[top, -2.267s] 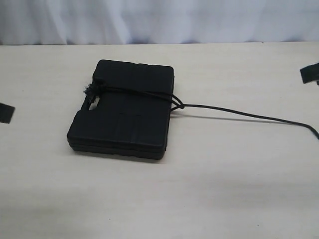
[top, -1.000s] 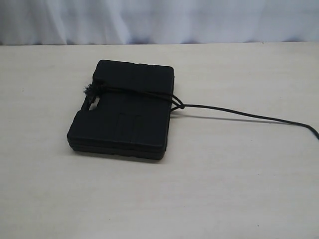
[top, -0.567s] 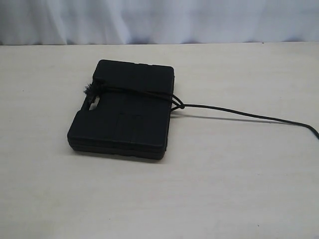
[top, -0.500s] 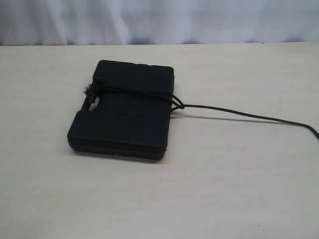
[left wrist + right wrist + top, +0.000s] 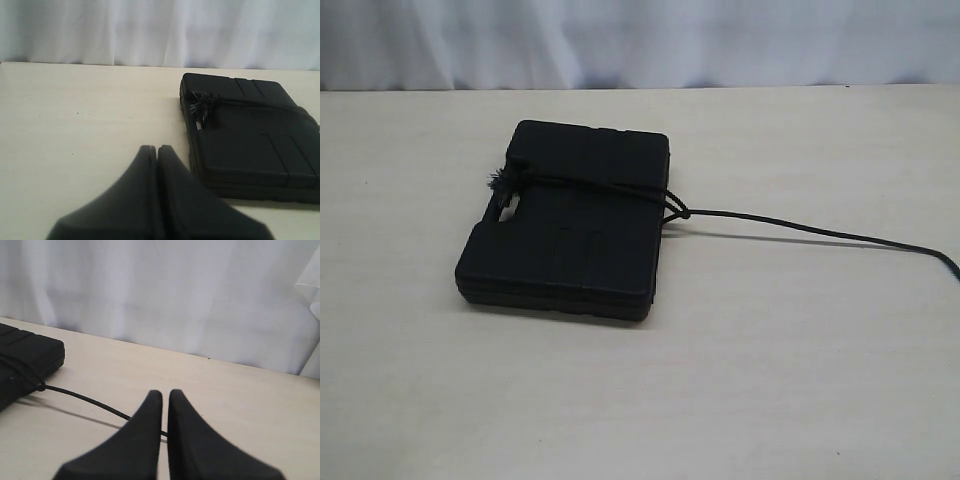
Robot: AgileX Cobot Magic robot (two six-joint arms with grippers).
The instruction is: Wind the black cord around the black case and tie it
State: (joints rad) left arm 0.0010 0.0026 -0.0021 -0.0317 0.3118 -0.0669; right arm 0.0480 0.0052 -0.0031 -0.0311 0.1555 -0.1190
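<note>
Black case (image 5: 565,220) — lies flat on the table (image 5: 770,400), left of centre, handle cutout facing left.

Black cord (image 5: 800,228) — frayed tip (image 5: 500,182) sits at the handle cutout. The strands cross the top of the case to its right edge and meet in a knot (image 5: 678,211) just off that edge. The free tail runs rightward over the table and out of the exterior view.

Left gripper (image 5: 157,150) — jaws pressed together, holding nothing, near the handle side of the case and not touching it.

Right gripper (image 5: 165,392) — jaws together likewise, empty; the tail passes under it, well apart from the knot.

Step in hand, as I judge it — wrap and tie look made, so what is left is to check the knot. If I want it snugger, I part the right jaws, take the tail just beside the knot and draw it low and rightward along the table. Meanwhile the left gripper presses on the handle side so the case does not slide. I pull slowly; a jerk could drag the wrap off the corner.

Surface — pale, matte, faint grain, level.

Room — white curtain (image 5: 640,40) hangs behind the table's far edge.
</note>
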